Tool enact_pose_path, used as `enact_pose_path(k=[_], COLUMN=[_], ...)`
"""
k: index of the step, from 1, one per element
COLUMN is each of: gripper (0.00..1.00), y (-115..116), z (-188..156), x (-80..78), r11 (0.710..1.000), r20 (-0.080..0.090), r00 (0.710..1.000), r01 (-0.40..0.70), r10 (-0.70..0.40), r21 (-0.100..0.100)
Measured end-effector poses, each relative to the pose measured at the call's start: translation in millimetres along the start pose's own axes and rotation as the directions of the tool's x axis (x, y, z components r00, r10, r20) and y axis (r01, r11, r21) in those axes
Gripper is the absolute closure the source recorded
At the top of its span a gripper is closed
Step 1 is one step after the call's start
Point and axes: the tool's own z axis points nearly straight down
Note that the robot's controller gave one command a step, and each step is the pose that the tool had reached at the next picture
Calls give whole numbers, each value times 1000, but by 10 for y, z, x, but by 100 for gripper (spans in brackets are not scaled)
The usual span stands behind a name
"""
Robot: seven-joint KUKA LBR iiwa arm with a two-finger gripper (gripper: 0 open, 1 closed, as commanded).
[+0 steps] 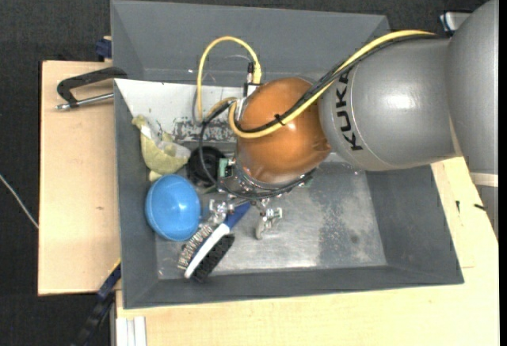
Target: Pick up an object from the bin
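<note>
Tool (pixel 247 214) low over one brush (pixel 204 249), grip state unclear, one blue bowl (pixel 173 207) beside, one yellowish rag (pixel 158 148)

One blue bowl (pixel 173 207), one black brush (pixel 207 249), one pale yellow crumpled thing (pixel 161 150), one black round thing (pixel 204 165).

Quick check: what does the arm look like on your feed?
Rounded silver-grey arm with black KUKA lettering, a glossy orange dome cover at the wrist, a yellow cable looping over it, and a small bare-metal end effector.
</note>
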Motion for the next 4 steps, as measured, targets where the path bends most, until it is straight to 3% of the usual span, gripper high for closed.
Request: enact_pose_path(k=[1,2,3,4], gripper=[0,100,100,100], y=[-8,-37,-63,-69], z=[-11,-46,-799,-852], x=[-16,-6,-31,-45], r11=[1000,1000,1000,1000], r20=[1,-2,2,0], r00=[1000,1000,1000,1000], r01=[-4,-7,-10,-14], r10=[4,7,10,14], r21=[-1,3,6,-1])
